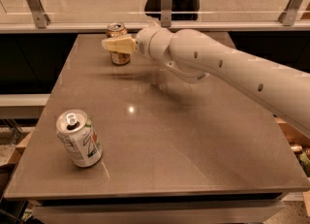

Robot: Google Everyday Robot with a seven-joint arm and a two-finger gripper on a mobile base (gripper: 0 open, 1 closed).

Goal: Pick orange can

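The orange can (120, 58) stands upright at the far left of the grey table (193, 140), with its silver top and pull tab showing. My gripper (116, 44), cream-coloured at the end of the white arm (232, 72), reaches in from the right at the height of the can's middle. It covers the can's mid-section, so only the can's top and base show. I cannot tell whether it touches the can.
A white-and-green can (79, 138) stands upright near the table's front left corner. A glass rail with metal posts (166, 2) runs behind the table's far edge. A dark chair (174, 0) is beyond it.
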